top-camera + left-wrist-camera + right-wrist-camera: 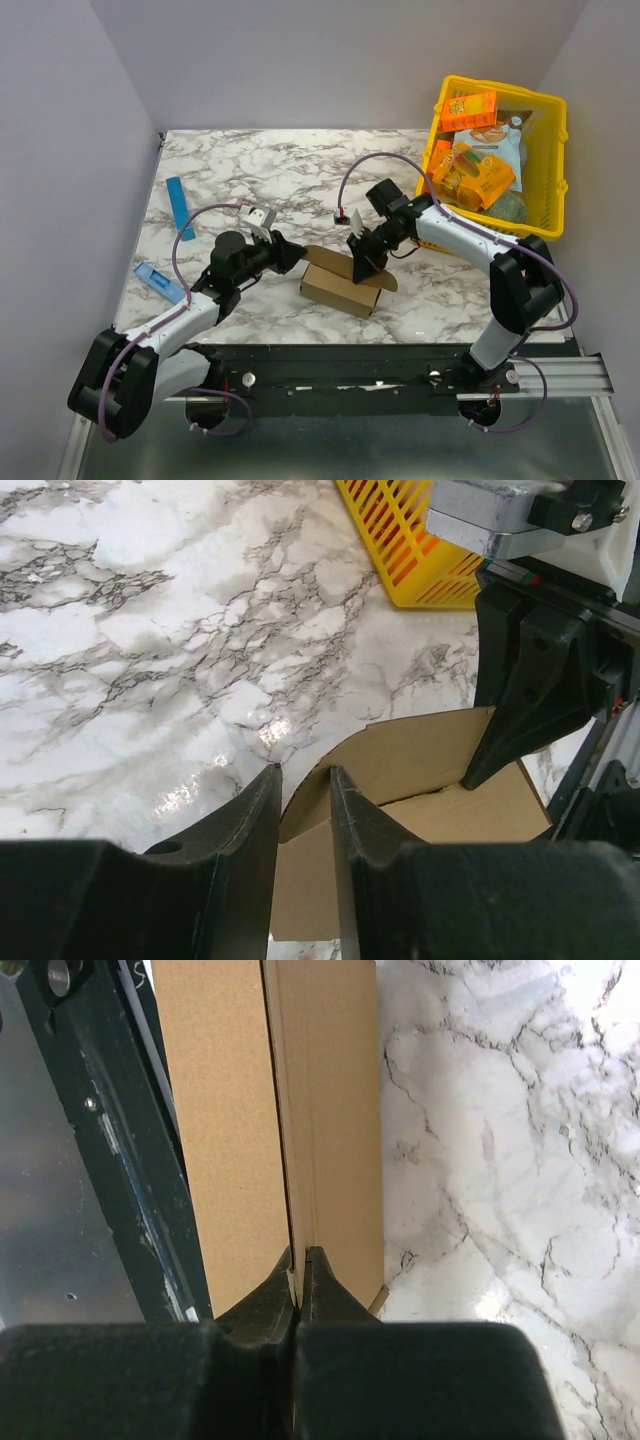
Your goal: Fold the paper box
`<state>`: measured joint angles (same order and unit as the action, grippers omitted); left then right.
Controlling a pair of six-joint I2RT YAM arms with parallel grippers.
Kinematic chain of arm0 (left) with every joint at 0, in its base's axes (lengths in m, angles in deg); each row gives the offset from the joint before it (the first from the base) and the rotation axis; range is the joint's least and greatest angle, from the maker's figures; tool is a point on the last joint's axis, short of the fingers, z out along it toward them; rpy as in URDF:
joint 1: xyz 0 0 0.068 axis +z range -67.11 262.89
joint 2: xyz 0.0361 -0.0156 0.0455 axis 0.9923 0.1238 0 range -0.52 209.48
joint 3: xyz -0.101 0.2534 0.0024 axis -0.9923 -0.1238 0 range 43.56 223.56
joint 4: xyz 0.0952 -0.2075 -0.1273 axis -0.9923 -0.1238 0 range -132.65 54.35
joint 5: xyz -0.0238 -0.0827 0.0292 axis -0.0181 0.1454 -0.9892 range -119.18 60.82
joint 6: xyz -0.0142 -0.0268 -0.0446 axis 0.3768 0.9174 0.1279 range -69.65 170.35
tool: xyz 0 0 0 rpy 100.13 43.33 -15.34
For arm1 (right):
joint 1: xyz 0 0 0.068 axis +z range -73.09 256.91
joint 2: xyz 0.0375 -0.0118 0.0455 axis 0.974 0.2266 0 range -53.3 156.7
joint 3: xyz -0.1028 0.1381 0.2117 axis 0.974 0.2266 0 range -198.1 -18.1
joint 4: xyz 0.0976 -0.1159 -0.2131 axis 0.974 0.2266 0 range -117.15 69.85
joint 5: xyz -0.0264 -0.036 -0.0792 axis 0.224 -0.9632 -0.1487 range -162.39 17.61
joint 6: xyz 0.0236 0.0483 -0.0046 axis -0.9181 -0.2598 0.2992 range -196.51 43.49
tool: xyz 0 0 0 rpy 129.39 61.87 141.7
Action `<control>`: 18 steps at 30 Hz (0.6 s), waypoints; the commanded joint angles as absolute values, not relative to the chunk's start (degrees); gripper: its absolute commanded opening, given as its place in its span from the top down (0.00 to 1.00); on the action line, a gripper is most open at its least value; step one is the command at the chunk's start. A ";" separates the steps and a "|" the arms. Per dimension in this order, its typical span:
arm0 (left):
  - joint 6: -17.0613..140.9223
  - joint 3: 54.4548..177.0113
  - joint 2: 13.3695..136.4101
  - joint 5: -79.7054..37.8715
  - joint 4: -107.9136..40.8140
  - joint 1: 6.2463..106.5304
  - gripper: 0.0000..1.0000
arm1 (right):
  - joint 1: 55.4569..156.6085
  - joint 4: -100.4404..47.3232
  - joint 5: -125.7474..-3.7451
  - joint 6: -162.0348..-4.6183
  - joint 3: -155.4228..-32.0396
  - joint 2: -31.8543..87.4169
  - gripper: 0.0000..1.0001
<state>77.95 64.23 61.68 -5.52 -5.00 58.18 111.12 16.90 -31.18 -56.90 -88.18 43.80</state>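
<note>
Marble-veined counter (300, 170), white with grey streaks. Far to the left of the left hand (295, 252) lie a small blue packet (160, 281) and a slim blue bar (179, 207), the bar farther from the arm bases and well apart from the packet. The left hand reaches in low toward the paper box (343, 285), a small brown carton lying on the counter just ahead of its fingertips, between the two hands. In the left wrist view this hand (305, 770) is set narrow, its fingers (262, 825) a slim gap apart. A curved brown flap of the box (420, 770) shows through that gap and just beyond the tips. I cannot tell whether either finger touches the card. Beyond the flap, the black finger of the right hand (530, 680) comes down onto the far part of the box. From above, the right hand (362, 266) stands over the box's open top, tilted downward. In the right wrist view it (298, 1253) is pinched together on a thin upright edge of the cardboard (330, 1110), with only a sliver of card between the tips. To the right of the right hand, near the counter's far corner, sits a yellow basket (555, 150) holding orange snack boxes (470, 110) and other packets.
</note>
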 commanded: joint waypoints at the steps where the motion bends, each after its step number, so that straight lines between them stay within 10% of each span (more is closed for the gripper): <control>1: 74.00 67.20 59.69 -7.47 -10.94 54.59 0.72 | 111.01 15.74 -33.54 -56.39 -89.47 44.61 0.99; 18: 69.17 69.58 61.18 -15.99 -19.04 49.40 0.88 | 110.92 13.36 -39.69 -58.23 -88.32 42.33 0.87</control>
